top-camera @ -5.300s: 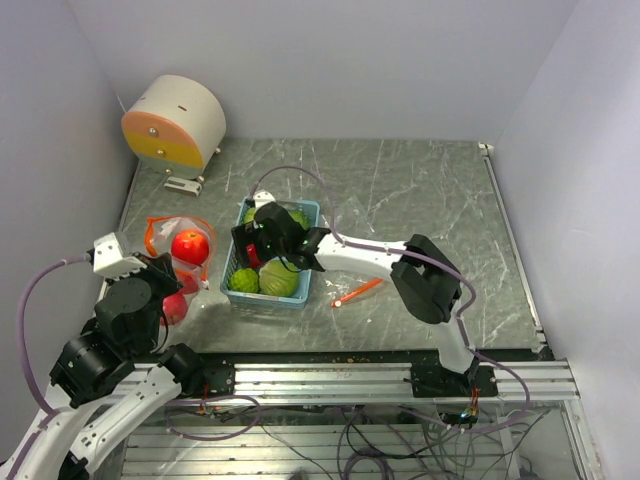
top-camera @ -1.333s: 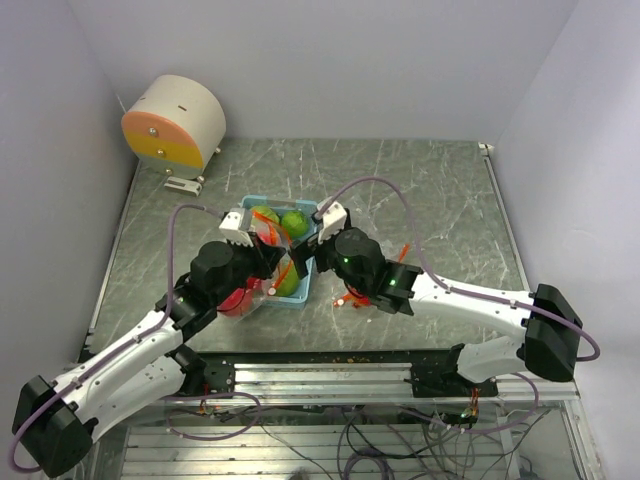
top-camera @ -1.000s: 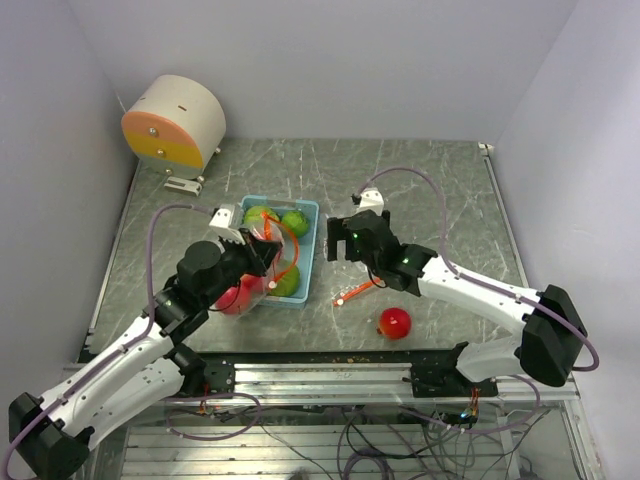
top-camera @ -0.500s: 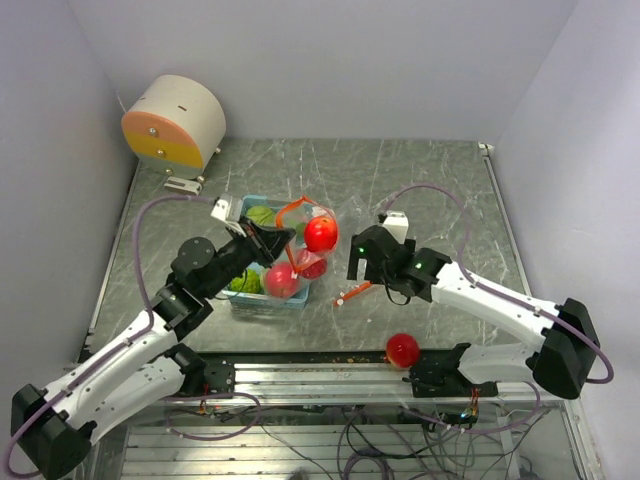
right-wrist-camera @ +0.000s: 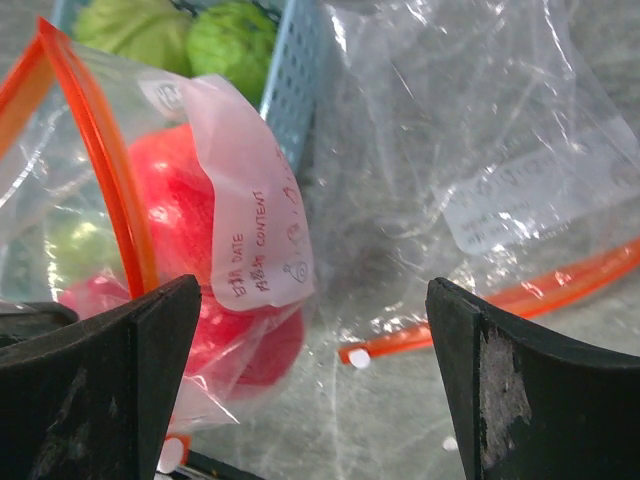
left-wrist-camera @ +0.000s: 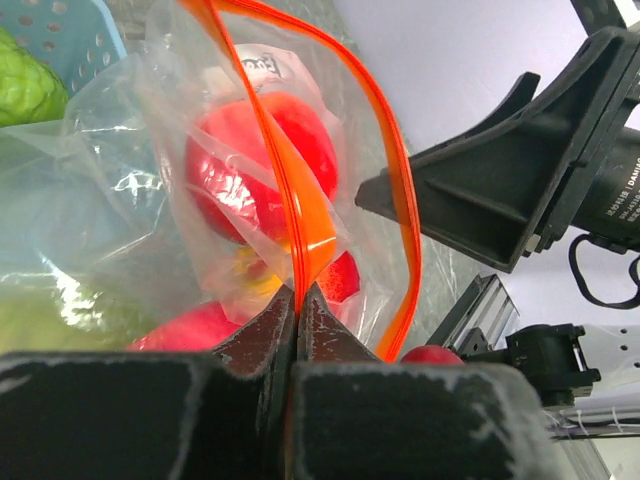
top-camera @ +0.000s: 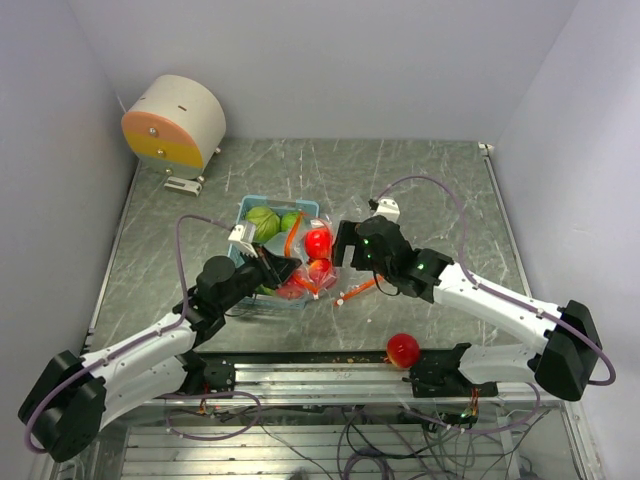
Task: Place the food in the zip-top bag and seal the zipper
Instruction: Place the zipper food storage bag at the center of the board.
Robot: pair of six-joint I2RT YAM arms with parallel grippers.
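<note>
Red apples [left-wrist-camera: 255, 170] inside the zip-top bag [left-wrist-camera: 120, 190], just ahead of the left fingers [left-wrist-camera: 296, 305], pinched tight on its orange zipper [left-wrist-camera: 400, 190]. Right fingers [top-camera: 343, 247] spread wide just beside the bag, holding nothing. Another red apple [top-camera: 402, 349] loose at the front table [top-camera: 430, 190] edge. Green cabbages [top-camera: 262, 222] in the blue tray [top-camera: 244, 207] beyond the left fingers.

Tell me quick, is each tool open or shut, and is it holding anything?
Left tool: closed, pinching the orange zipper edge of the zip-top bag.
Right tool: open, holding nothing.
</note>
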